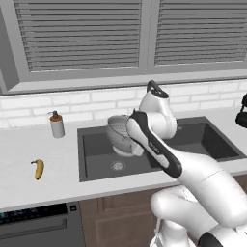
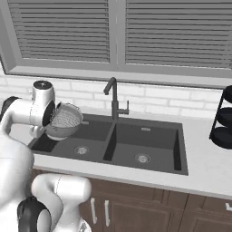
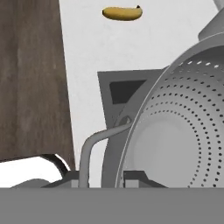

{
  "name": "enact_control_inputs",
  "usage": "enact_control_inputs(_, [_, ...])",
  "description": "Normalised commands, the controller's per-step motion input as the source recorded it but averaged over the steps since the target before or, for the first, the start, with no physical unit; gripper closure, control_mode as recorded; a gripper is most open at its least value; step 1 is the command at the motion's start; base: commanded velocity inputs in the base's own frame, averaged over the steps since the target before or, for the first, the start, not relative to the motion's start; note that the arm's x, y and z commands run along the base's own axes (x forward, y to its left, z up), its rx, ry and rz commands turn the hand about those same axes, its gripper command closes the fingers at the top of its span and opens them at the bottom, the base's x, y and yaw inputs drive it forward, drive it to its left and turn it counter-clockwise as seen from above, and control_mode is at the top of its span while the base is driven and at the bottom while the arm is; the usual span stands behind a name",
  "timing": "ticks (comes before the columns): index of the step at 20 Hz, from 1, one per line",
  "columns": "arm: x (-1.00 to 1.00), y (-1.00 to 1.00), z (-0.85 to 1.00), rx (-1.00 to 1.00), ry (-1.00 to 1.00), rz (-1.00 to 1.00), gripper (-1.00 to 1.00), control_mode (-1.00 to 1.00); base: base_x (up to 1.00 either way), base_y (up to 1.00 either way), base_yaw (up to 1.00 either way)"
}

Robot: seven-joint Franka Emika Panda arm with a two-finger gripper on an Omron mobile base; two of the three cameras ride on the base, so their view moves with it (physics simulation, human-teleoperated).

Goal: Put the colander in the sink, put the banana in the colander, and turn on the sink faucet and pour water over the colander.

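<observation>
The gripper (image 3: 120, 177) is clamping the colander (image 2: 65, 120) rim, carrying it tilted at centre-left above the sink (image 2: 149, 156). Next, probably lowering and releasing it; the banana (image 1: 38, 169) is waiting lower left.

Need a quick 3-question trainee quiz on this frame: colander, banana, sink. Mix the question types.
1. True or false: the colander rests flat on the sink floor.
2. Where is the banana? A) in the colander B) on the counter left of the sink C) in the right basin
3. Fill in: the colander hangs tilted over the ____ basin.

Key:
1. False. The gripper holds it by the rim, tilted, above the basin.
2. B. It lies apart from the sink, in front of the soap bottle.
3. Left, the basin left of the sink faucet.
</observation>
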Motion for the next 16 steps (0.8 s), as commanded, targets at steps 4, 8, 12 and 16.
enact_control_inputs(4, [0.92, 0.26, -0.49, 0.0, 0.29, 0.0, 1.0, -1.0, 0.0, 0.0, 0.0])
enact_control_inputs(8, [0.79, 0.07, -0.51, 0.0, 0.16, 0.0, 1.0, -1.0, 0.0, 0.0, 0.0])
enact_control_inputs(12, [0.36, 0.0, -0.64, -0.06, 0.06, 0.0, 1.0, -1.0, 0.0, 0.0, 0.0])
enact_control_inputs(16, [0.38, 0.0, -0.53, -0.14, 0.0, -0.02, 1.0, -1.0, 0.0, 0.0, 0.0])
